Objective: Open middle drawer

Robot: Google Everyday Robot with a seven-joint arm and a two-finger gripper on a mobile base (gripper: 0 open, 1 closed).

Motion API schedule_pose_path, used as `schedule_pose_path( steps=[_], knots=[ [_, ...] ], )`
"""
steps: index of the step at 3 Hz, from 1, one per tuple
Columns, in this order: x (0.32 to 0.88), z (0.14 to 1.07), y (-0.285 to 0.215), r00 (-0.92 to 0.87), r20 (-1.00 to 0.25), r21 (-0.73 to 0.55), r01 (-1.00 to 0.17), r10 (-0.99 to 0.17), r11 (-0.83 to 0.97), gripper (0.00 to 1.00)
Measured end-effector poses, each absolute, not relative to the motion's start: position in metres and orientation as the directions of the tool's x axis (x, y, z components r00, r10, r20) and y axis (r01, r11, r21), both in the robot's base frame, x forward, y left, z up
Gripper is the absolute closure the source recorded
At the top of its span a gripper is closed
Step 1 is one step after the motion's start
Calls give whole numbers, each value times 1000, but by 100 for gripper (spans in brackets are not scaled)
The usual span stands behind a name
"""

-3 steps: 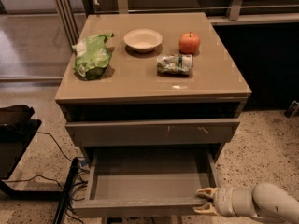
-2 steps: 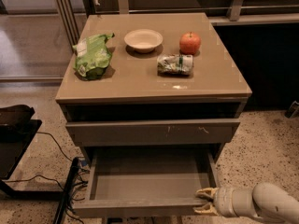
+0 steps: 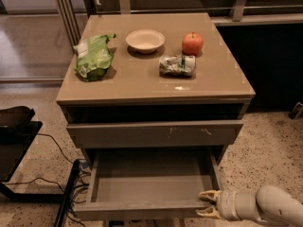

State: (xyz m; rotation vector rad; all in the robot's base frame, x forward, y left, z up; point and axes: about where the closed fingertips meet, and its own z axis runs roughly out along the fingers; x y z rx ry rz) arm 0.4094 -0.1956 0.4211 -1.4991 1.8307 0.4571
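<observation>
The middle drawer [image 3: 151,188] is pulled far out of the cabinet and shows a bare grey interior. Its plain front panel [image 3: 137,211] runs along the bottom of the camera view. My gripper [image 3: 207,204] comes in from the lower right on a white arm [image 3: 265,206]. Its two yellowish fingertips [image 3: 209,195] sit one on each side of the right end of the front panel, opening. Above the open drawer is the closed, taller front with whitish scratch marks [image 3: 156,134].
On the cabinet top [image 3: 142,77] lie a green bag [image 3: 94,56], a white bowl [image 3: 145,40], a red apple [image 3: 192,43] and a crushed packet [image 3: 176,65]. A black stand [image 3: 16,141] and cables [image 3: 71,183] are on the floor at the left.
</observation>
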Motion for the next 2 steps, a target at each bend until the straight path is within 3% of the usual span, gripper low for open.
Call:
schedule_pose_path(
  steps=[1, 2],
  knots=[
    [409, 421, -196, -69, -713, -164, -951, -697, 262, 12],
    [409, 421, -196, -69, -713, -164, -951, -697, 262, 0]
  ],
)
